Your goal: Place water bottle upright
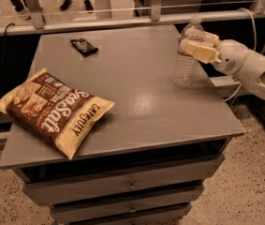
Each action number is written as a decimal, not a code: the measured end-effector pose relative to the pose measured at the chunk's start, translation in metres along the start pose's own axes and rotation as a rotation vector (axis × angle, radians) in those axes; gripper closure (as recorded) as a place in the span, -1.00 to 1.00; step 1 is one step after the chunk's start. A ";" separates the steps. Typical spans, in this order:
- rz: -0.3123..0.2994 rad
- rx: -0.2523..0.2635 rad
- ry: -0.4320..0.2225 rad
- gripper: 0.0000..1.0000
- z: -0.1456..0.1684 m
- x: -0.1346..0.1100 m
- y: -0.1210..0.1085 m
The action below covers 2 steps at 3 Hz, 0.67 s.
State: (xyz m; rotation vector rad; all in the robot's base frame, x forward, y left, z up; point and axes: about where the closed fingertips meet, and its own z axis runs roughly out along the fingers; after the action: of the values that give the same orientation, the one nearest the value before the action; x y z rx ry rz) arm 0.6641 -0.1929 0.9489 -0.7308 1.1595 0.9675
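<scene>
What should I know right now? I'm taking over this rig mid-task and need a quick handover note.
The gripper is at the right rear of the table, shut on the upper part of the water bottle.
The water bottle is upright, base at or just above the table top; contact unclear.
Done: bottle upright.
Left: settle it on the table, open, withdraw.
A chip bag and a small dark packet lie apart from the bottle.

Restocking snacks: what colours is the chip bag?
Chip bag: brown and yellow, camera view; gripper clasps water bottle.

White arm [251,69] reaches in from the right, tool [191,41] clamped on the water bottle [184,71].
</scene>
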 end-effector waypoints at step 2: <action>-0.033 -0.067 -0.020 0.24 0.001 0.005 0.005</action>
State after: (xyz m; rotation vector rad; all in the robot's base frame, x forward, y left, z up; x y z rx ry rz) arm 0.6601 -0.1888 0.9440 -0.7901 1.0990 0.9876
